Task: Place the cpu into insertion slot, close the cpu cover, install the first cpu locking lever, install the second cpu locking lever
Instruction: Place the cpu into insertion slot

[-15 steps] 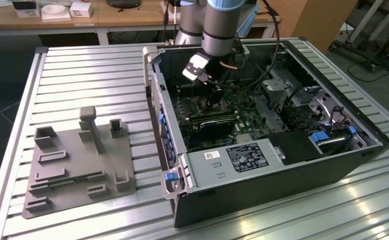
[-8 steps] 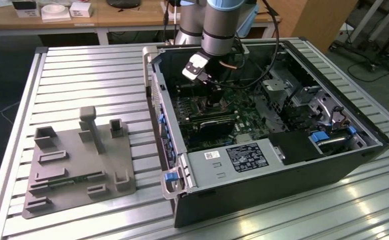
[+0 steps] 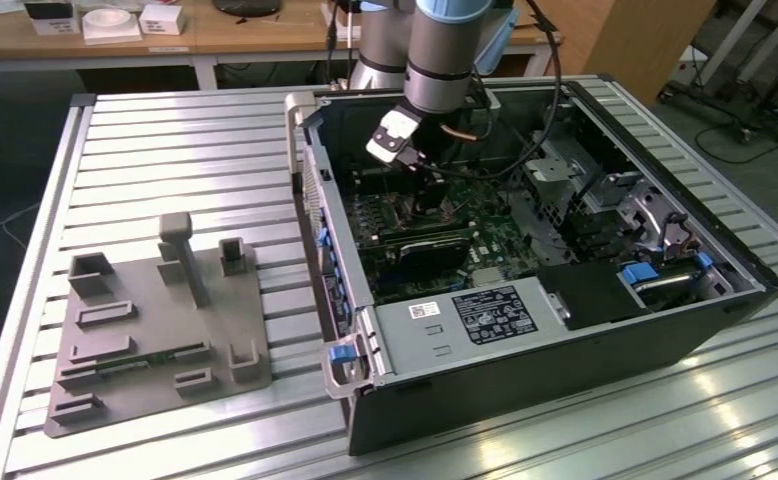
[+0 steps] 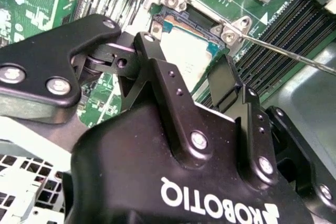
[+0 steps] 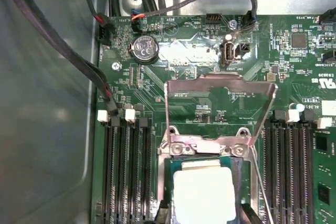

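One black two-finger gripper [image 4: 191, 69] on the grey robot arm [image 3: 449, 50] hung inside the open black computer case [image 3: 496, 380], directly over the square dark insertion slot with silvery rim [image 4: 181, 18]. Jaws stood apart, one fingertip on either side of the small flat square cpu with silver-grey top [image 5: 203, 195]; contact could not be judged. Cpu lay flat in the slot. Thin silvery cpu cover frame [image 5: 220, 83] was flipped open, away from the slot. A thin metal lever rod [image 4: 283, 51] stood free beside the slot. White lettering ran across the gripper body; it read ROBOTIQ
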You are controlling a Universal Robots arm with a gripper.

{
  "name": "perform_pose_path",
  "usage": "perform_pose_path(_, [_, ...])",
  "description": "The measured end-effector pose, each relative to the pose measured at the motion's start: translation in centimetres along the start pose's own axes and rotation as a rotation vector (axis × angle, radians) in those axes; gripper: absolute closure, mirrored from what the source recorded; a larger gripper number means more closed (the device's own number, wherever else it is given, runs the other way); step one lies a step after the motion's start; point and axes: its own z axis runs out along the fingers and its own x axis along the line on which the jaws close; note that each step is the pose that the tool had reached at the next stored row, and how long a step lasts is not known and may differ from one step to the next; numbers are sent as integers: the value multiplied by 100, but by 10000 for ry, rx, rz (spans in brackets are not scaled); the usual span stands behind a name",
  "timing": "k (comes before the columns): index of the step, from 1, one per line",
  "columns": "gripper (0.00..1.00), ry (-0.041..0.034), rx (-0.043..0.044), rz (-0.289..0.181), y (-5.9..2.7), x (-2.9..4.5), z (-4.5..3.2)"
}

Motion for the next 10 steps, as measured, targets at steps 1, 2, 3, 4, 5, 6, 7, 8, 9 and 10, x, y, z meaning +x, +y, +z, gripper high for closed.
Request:
perform_pose_path(1, [38, 0, -2, -52, 6, 0, 0])
perform_pose_path(2, [38, -1, -3, -99, 16, 0, 0])
perform_pose_path(3, [38, -1, -4, -124, 30, -1, 0])
perform_pose_path(4, [38, 0, -6, -136, 46, -1, 1])
perform_pose_path(5, [38, 0, -5, -144, 55, -1, 1])
perform_pose_path(6, [38, 0, -5, -154, 59, -1, 2])
perform_pose_path(7, [38, 0, -4, -166, 60, -1, 3])
perform_pose_path(8, [40, 2, -5, -185, 60, -1, 4])
perform_pose_path(9, [47, 3, -3, -204, 60, -2, 6])
perform_pose_path(10, [47, 6, -4, -223, 61, -1, 7])
